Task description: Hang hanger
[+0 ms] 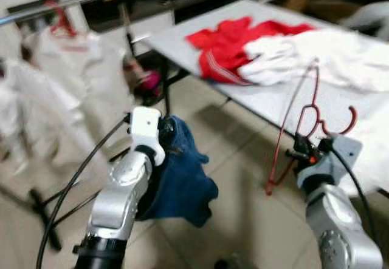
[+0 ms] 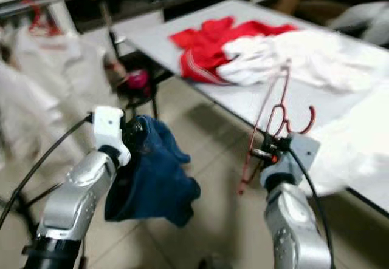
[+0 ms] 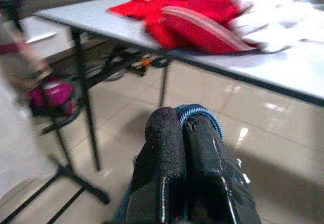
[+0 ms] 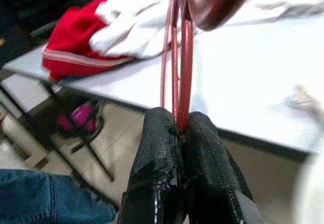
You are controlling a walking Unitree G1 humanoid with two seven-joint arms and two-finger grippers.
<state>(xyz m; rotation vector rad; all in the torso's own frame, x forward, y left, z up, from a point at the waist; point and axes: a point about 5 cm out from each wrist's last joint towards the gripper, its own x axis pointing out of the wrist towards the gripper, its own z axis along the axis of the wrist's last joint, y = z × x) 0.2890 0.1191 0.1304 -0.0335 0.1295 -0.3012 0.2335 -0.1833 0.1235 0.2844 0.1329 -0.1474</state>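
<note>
Right wrist view: hanger (image 4: 184, 72) between jaws

Even, bright indoor light. Glare patches on glossy floor tiles (image 3: 238, 133). Head views motion-blurred, worst at left edge and far table (image 1: 182, 44). Wrist-view backgrounds soft; fingers (image 4: 157, 173) sharper.

White garments (image 1: 55, 93) on the rail (image 1: 61, 5): blurring into one pale mass, edges not separable. White cloth (image 1: 371, 141) on the table (image 1: 267, 102): running off the frame edge. Blue denim (image 3: 200, 115): hanging from the left gripper (image 3: 183, 128).
</note>
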